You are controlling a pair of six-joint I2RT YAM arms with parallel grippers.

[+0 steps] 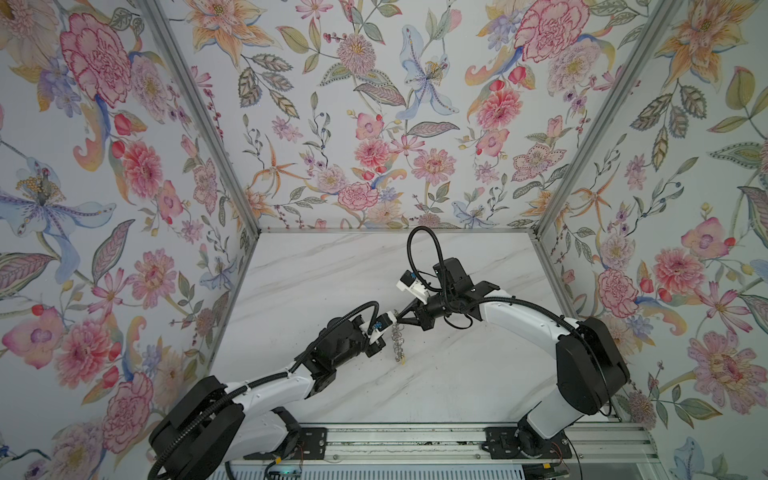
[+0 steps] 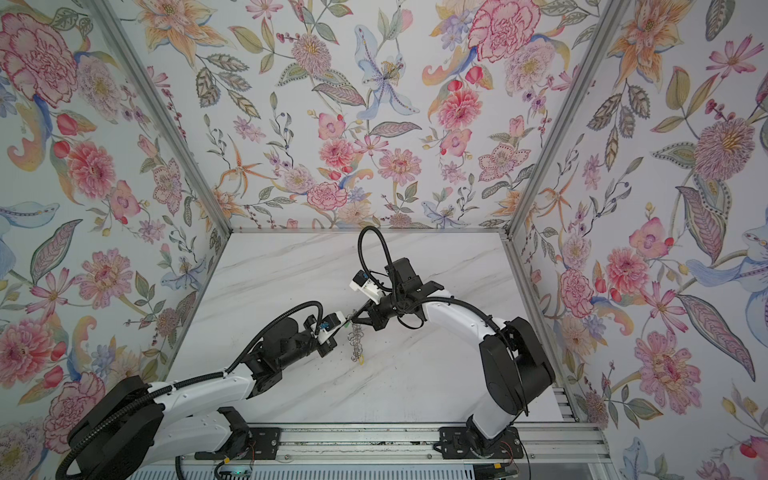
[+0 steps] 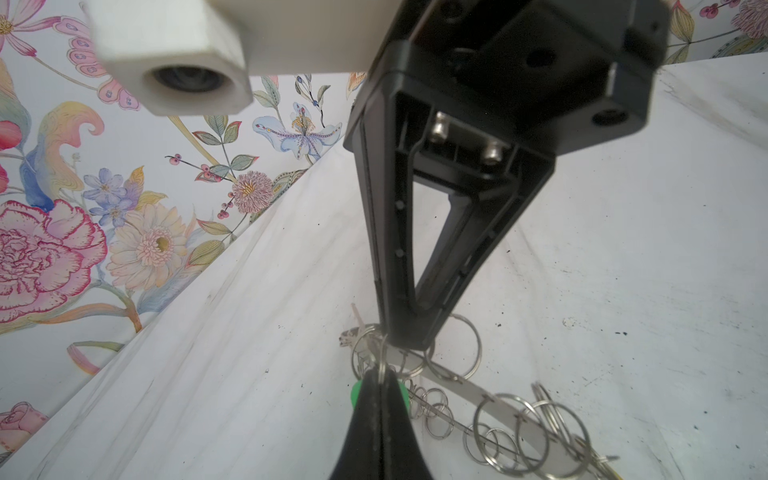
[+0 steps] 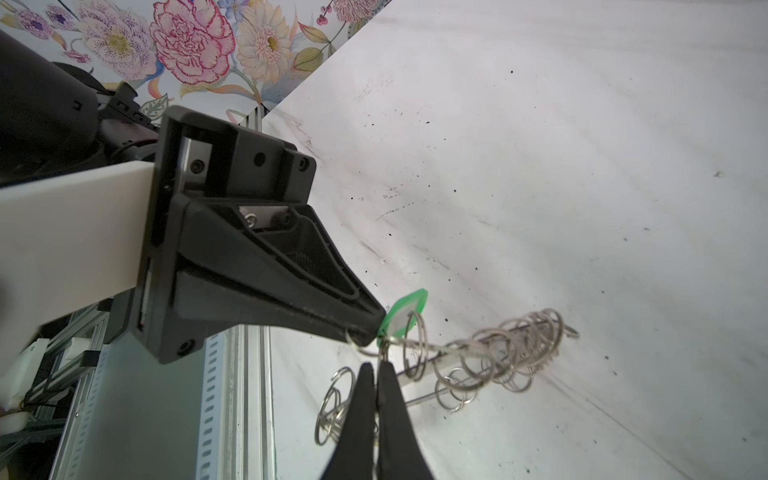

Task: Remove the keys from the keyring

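— Keyring [image 1: 398, 343]: where is it in the top views?

— In both top views it hangs edge-on over the marble counter [image 1: 332, 282], near the middle. The left claw [image 1: 392, 324] and the right claw [image 1: 402, 318] meet tip to tip at its upper end. A yellow tag [image 1: 402, 361] dangles from the lower end. I cannot tell whether that tag touches the counter. In a top view a green tag [image 2: 345, 327] shows just beside the left claw's tip.

— And the left wrist view?

— The left claw [image 3: 378, 374] is closed tight. A wire loop [image 3: 384, 353] from the keyring's fringe is nipped between its fingers, and the green tag [image 3: 354, 392] peeks out behind them. The right claw [image 3: 409, 343] has its closed tip right at the flat grey rim, just beside the left claw.

— The right wrist view?

— The right claw [image 4: 376, 368] is pinched shut too, on a loop at the rim next to the green tag [image 4: 405, 311]. The left claw [image 4: 368, 330] grips a neighbouring loop. The rest of the keyring [image 4: 511, 349] trails away from both claws, its loops bunched together.
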